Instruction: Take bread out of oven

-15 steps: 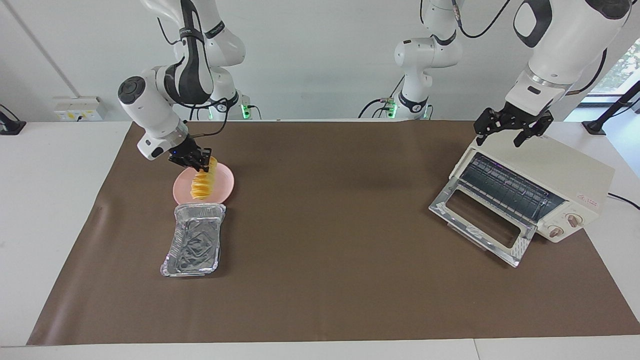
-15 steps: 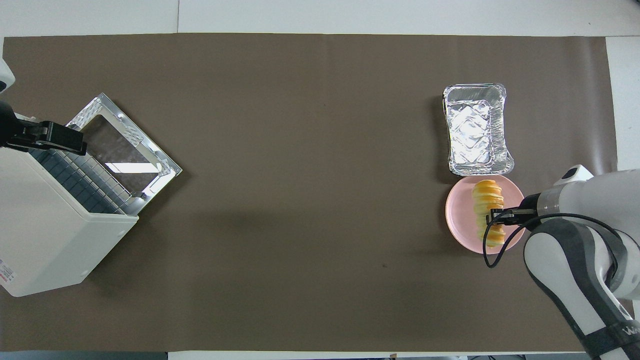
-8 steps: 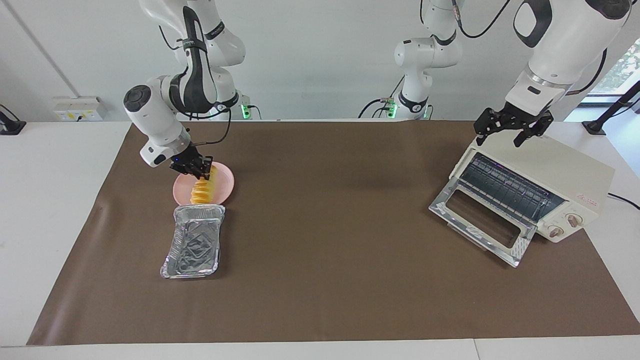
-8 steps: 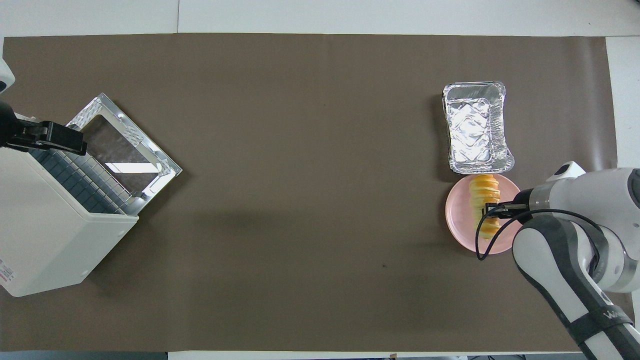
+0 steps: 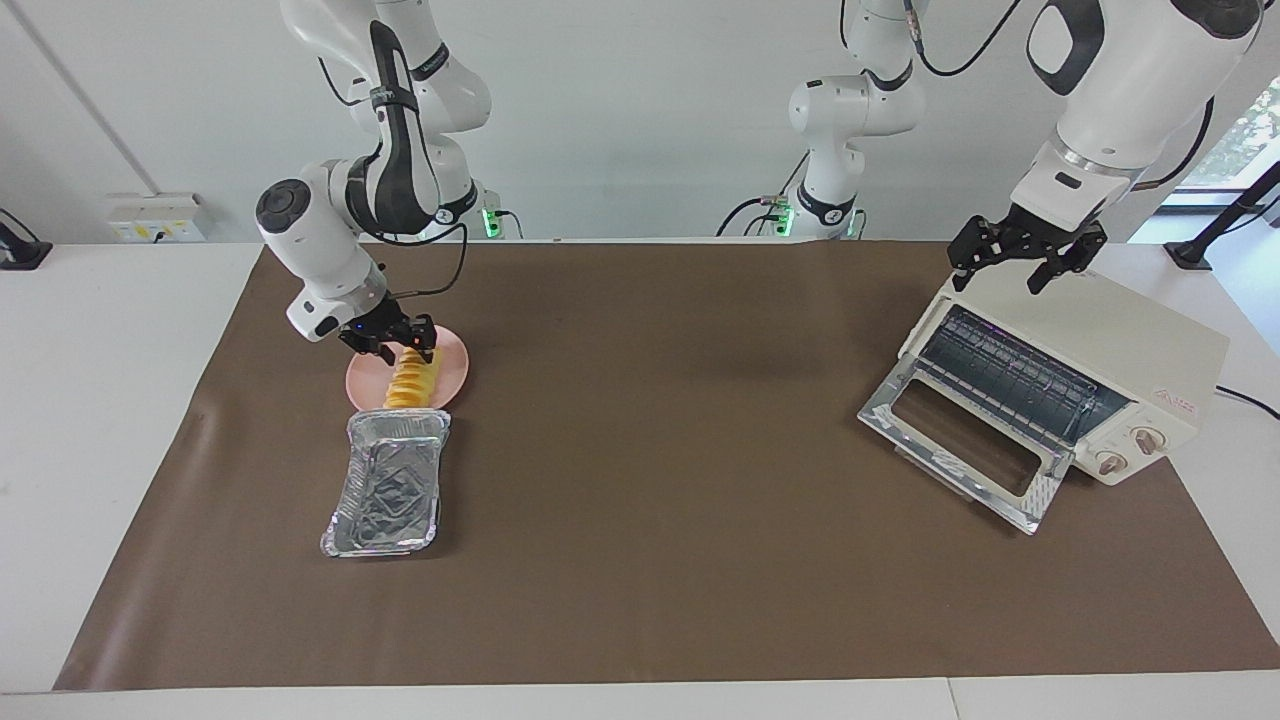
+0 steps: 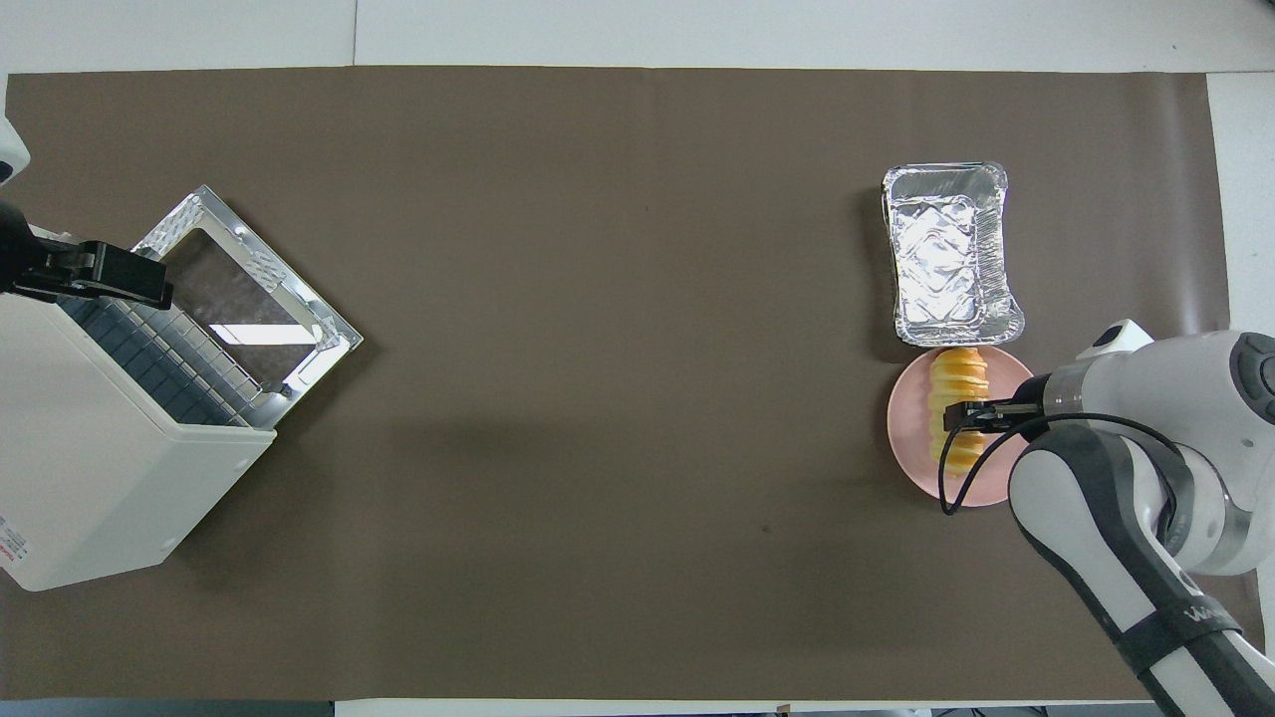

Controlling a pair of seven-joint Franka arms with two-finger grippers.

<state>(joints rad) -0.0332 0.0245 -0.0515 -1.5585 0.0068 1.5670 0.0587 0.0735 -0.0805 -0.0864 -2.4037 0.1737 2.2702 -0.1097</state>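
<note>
The oven [image 5: 1060, 385] stands door-down at my left arm's end of the worktop [image 5: 660, 560]; my left end effector [image 5: 1018, 262] waits spread above its top. On the pink plate [image 5: 455, 372], touching the foil tray [image 5: 385, 482], lies the bread [image 5: 412, 378]. My right end effector [image 5: 388, 340], fingers parted astride it, risks dragging the loaf off if a finger catches on rising.

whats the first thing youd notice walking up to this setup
First, the ridged golden-yellow bread loaf lying on the round pink plate toward the right arm's end of the table, with the right pincer open just above it. Next, the cream-white boxy toaster oven at the left arm's end, its glass door dropped open and the left pincer open over its top.
</note>
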